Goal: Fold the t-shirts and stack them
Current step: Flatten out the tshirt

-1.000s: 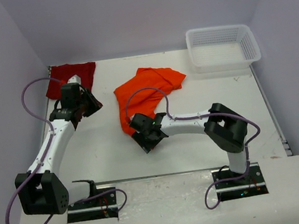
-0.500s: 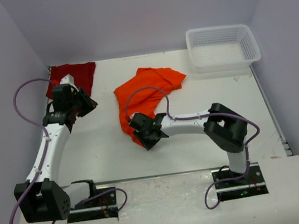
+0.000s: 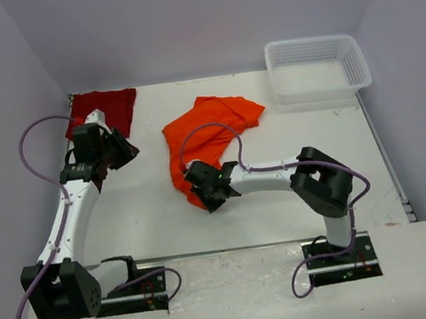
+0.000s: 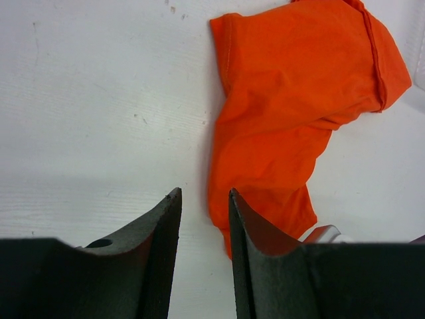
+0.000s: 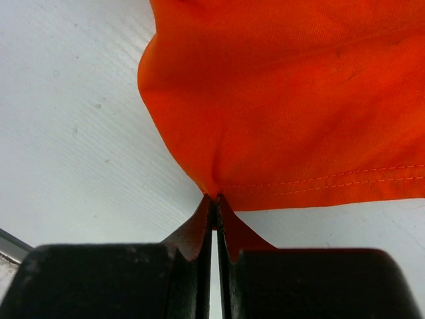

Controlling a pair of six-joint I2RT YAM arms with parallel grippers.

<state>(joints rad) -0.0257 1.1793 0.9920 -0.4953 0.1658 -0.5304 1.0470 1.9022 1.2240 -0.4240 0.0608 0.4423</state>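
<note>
Where the orange t-shirt (image 3: 213, 131) trails toward the lower centre of the overhead frame, our right gripper (image 5: 214, 207) has its jaws pressed together on the hem corner, cloth pinched between them; the rest lies crumpled at mid-frame on the white table (image 3: 148, 209); our left gripper (image 4: 204, 199) hangs at the upper left, jaws parted by a narrow gap, holding nothing; the crimson t-shirt (image 3: 105, 107) lies just beyond it, in the upper-left corner; the mesh basket (image 3: 319, 89) sits upper right.
</note>
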